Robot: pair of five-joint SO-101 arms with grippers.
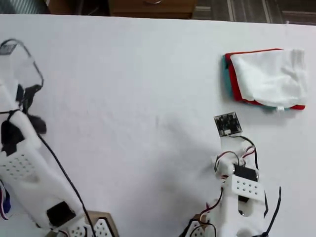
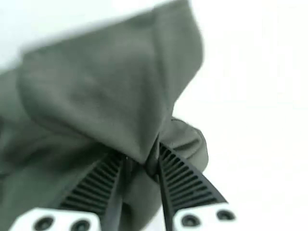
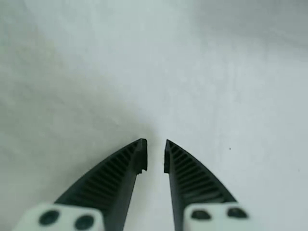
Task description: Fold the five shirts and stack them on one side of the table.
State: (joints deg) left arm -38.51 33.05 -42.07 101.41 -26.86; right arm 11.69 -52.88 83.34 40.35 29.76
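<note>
A grey-green shirt (image 2: 106,96) hangs bunched in the left wrist view, and my left gripper (image 2: 142,161) is shut on a fold of it. The left arm (image 1: 22,163) stands along the table's left edge. At the right side of the table lies a stack of folded shirts: a white one (image 1: 270,75) on top, a red one (image 1: 237,89) under it and a teal one (image 1: 227,79) at the bottom. My right gripper (image 3: 155,149) hovers over bare white table (image 3: 154,62), its fingers almost touching with nothing between them. The right arm (image 1: 242,187) sits below the stack, apart from it.
The white table (image 1: 138,89) spreads wide between the two arms. Black cables (image 1: 59,163) trail from the left arm, and another loops near the left edge (image 1: 34,64). Wooden furniture (image 1: 148,7) stands beyond the far edge.
</note>
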